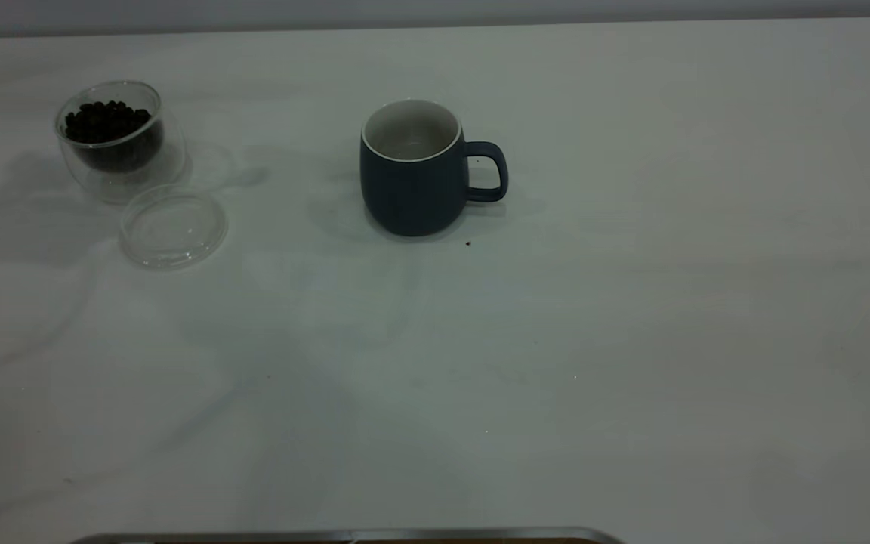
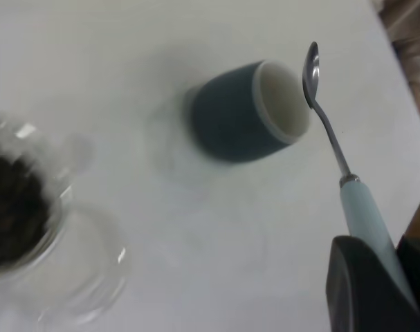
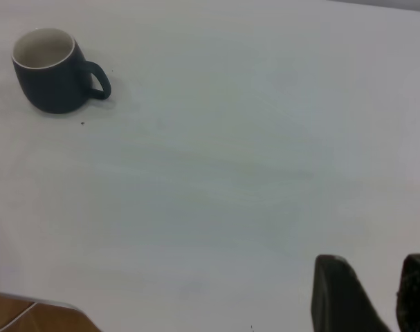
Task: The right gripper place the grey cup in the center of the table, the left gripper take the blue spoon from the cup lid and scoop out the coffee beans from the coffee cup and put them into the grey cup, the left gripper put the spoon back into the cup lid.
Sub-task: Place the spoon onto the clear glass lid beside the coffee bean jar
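The left gripper (image 2: 376, 283) is holding the spoon (image 2: 334, 149), fingers clamped on its handle, above the tabletop (image 1: 631, 340). It should be carrying the spoon back to the cup lid, then setting it down there. The right gripper's (image 3: 369, 290) fingers are standing apart.

I see the grey cup (image 1: 414, 172) standing upright near the table (image 1: 631, 340) centre, handle to the right. The coffee cup (image 1: 112, 140) stands far left, holding the coffee beans (image 1: 106, 119). The cup lid (image 1: 173, 227) lies just before it.
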